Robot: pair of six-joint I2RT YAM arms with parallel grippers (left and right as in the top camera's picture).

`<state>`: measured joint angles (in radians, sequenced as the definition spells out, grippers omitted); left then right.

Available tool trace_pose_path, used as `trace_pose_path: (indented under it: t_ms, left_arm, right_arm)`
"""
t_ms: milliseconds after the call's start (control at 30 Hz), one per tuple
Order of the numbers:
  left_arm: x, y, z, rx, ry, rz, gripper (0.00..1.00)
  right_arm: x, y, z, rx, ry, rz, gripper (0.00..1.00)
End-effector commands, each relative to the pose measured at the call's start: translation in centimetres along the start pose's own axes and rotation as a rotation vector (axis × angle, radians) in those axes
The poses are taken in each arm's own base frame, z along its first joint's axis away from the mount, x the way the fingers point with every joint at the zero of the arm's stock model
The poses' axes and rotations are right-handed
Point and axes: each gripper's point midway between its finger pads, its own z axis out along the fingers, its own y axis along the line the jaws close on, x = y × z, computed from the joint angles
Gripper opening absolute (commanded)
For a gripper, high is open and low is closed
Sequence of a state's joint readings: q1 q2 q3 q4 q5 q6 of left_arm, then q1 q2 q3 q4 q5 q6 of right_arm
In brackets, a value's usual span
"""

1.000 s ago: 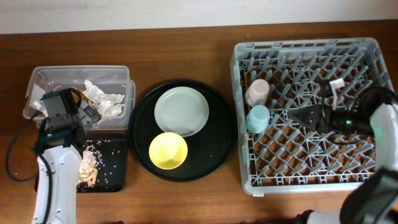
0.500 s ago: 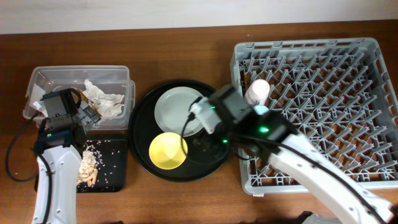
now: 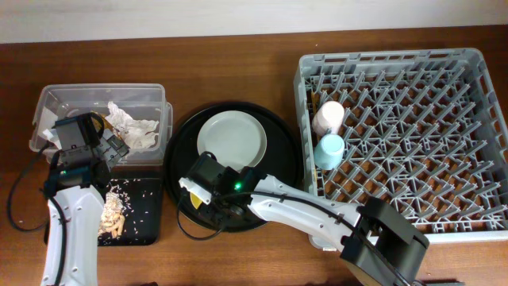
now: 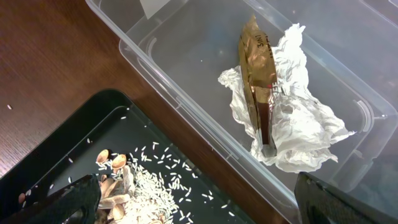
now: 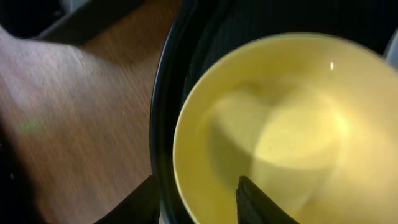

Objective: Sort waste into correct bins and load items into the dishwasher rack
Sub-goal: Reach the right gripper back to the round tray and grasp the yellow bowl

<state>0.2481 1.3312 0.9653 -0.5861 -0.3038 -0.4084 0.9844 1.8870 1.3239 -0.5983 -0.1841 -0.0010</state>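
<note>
There's the right gripper [image 5: 198, 190], open astride the yellow bowl [image 5: 292, 124] at its lower-left rim, nothing held. It should pinch squarely and lift level.

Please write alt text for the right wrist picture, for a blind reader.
A round yellow bowl fills most of the picture, sitting on a round black tray on a brown wooden table. The right pincer is open across the bowl's rim, one finger inside, one outside.

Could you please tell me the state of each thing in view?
Bowl: empty, upright.
Plate: empty.
Blue cup: in rack.
Pink cup: in rack.
Napkin: crumpled, in tub.
Wrapper: on napkin.
Scraps: in black tray.
Left gripper: open, empty.
Right gripper: open, straddling bowl rim.
</note>
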Motion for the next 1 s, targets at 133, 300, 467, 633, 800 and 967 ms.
trace_pose_path:
  t_ms: [133,300,467,633,800,967]
  left_arm:
    - [-0.7,0.1,-0.4,-0.001,-0.021,0.0,0.99]
    - [-0.7,0.1,-0.4,-0.001,-0.021,0.0,0.99]
    - [-0.7,0.1,-0.4,-0.001,-0.021,0.0,0.99]
    - [-0.7,0.1,-0.4,-0.001,-0.021,0.0,0.99]
    - [-0.7,0.1,-0.4,-0.001,-0.021,0.0,0.99]
    - [-0.7,0.1,-0.4,-0.001,-0.021,0.0,0.99]
  right_arm:
    - [-1.0,-0.2,1.0,0.011,-0.038,-0.031,0.34]
    - [0.0,-0.5,2.4,0.011,0.002,-0.023,0.28]
    - [-0.1,-0.4,1.4,0.012,0.001,-0.021,0.04]
    - [-4.7,1.1,-8.4,0.016,-0.211,-0.041,0.04]
    - [-3.1,-6.2,-22.5,-0.01,-0.443,0.237,0.04]
    - [3.1,-11.0,-27.7,-0.249,-0.483,0.491,0.04]
